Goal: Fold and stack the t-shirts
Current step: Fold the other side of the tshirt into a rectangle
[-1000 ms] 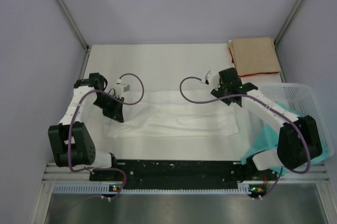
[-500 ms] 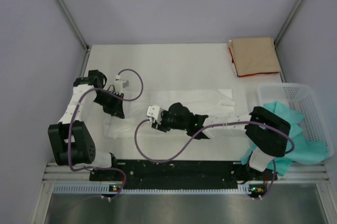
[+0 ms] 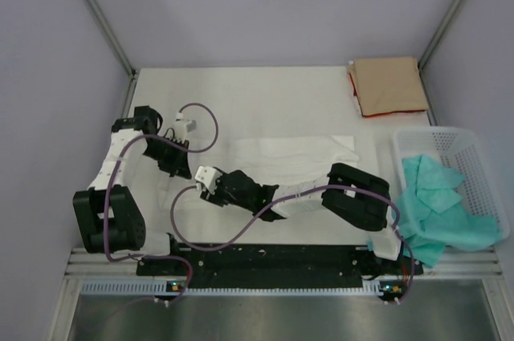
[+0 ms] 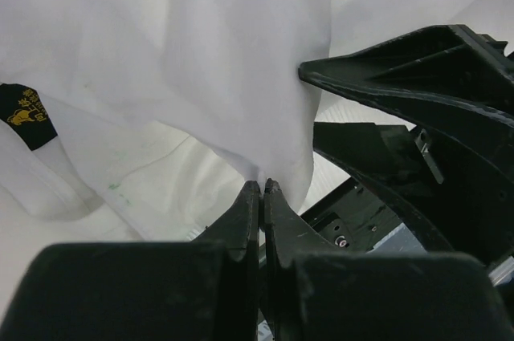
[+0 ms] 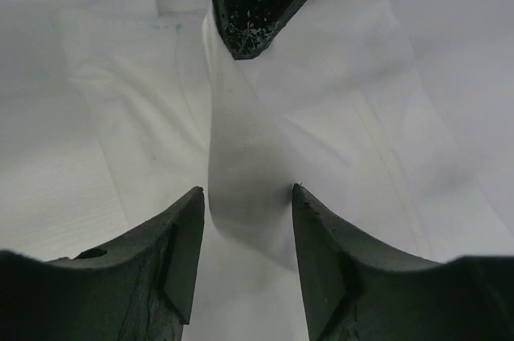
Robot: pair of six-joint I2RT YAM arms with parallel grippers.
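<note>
The white t-shirt (image 3: 301,152) lies spread across the middle of the table; no print shows. My left gripper (image 3: 178,166) is shut on a raised fold of it (image 4: 241,76), pinched at the tips (image 4: 263,185). A black neck label (image 4: 24,114) shows on the cloth. My right gripper (image 3: 210,187) reaches across to the shirt's left end, facing the left gripper. It (image 5: 246,193) is open, with a raised ridge of the white cloth (image 5: 241,156) standing between its jaws. The tan t-shirt (image 3: 389,86) with red edge lies folded at the back right.
A white mesh basket (image 3: 474,144) stands at the right edge with teal cloth (image 3: 438,200) spilling over its near side. The right forearm (image 3: 305,192) lies low across the shirt's near edge. Grey walls close in the table on the left, back and right.
My right arm has swung from the shirt's right end across to its left end, close to my left gripper. The shirt still looks about as wide. The left gripper has barely moved.
</note>
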